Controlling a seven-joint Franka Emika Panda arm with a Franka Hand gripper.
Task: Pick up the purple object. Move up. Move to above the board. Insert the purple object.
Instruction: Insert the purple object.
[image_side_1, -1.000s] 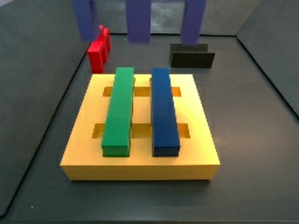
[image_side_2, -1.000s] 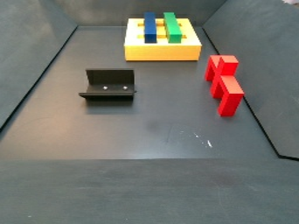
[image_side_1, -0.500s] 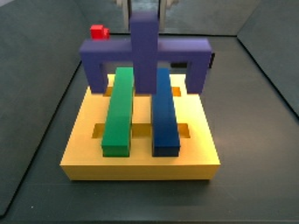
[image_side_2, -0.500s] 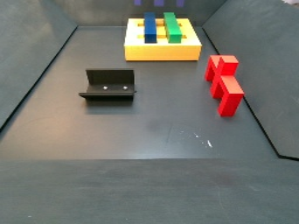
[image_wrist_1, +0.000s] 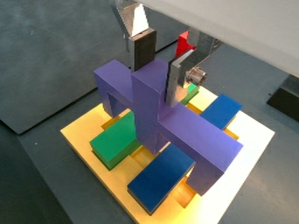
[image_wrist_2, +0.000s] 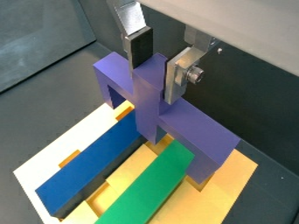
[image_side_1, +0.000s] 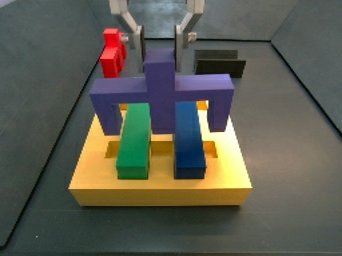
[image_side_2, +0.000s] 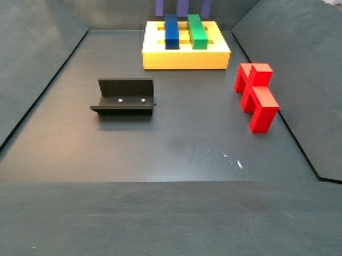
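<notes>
My gripper (image_side_1: 160, 48) is shut on the purple object (image_side_1: 160, 88), its fingers clamped on the longer middle bar. The crossbar hangs level over the near half of the yellow board (image_side_1: 160, 182), with the outer prongs still higher than the board's green bar (image_side_1: 134, 135) and dark-blue bar (image_side_1: 190, 135). The prongs do not touch the board. In both wrist views the silver fingers (image_wrist_1: 181, 77) (image_wrist_2: 179, 77) pinch the purple object (image_wrist_1: 163, 122) (image_wrist_2: 158, 109) above the board (image_wrist_1: 79, 131) (image_wrist_2: 233, 171). The board also shows in a side view (image_side_2: 187, 58).
The dark fixture (image_side_2: 124, 97) stands on the floor away from the board and shows behind it in a side view (image_side_1: 222, 66). The red block (image_side_2: 255, 95) (image_side_1: 112, 52) lies beside the board. Grey walls close in the floor.
The gripper has come down with the purple object. A second ago only its prongs showed at the top; now the crossbar hangs above the board's near half.
</notes>
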